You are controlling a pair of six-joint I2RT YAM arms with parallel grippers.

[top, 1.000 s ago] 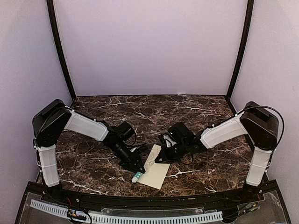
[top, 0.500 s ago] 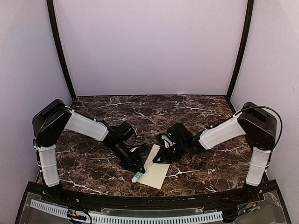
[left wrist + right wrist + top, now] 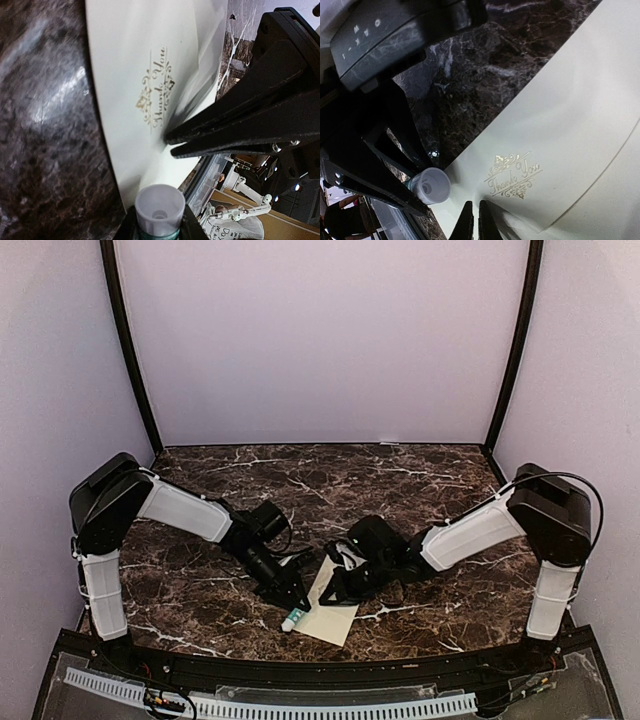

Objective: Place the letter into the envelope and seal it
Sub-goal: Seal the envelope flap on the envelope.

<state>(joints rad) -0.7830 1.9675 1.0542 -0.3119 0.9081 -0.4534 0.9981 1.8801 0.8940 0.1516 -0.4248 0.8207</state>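
The cream-yellow envelope (image 3: 338, 615) lies flat near the table's front edge, with its gold "Thank You" emblem (image 3: 515, 180) facing up. It also shows in the left wrist view (image 3: 135, 60). My left gripper (image 3: 292, 612) is shut on a glue stick (image 3: 160, 212) with a white cap and teal body, at the envelope's left edge. My right gripper (image 3: 473, 215) is shut, with its tips down on the envelope just below the emblem. A fold edge crosses the envelope's right part. I cannot make out the letter as a separate sheet.
The dark marble table (image 3: 400, 480) is enclosed by lilac walls. The black front rail (image 3: 320, 670) runs just below the envelope. Both arms meet over the envelope, their fingers close together.
My right arm has slid left and towards the front, bringing its shut fingers further over the envelope. The left gripper and glue stick have not moved.
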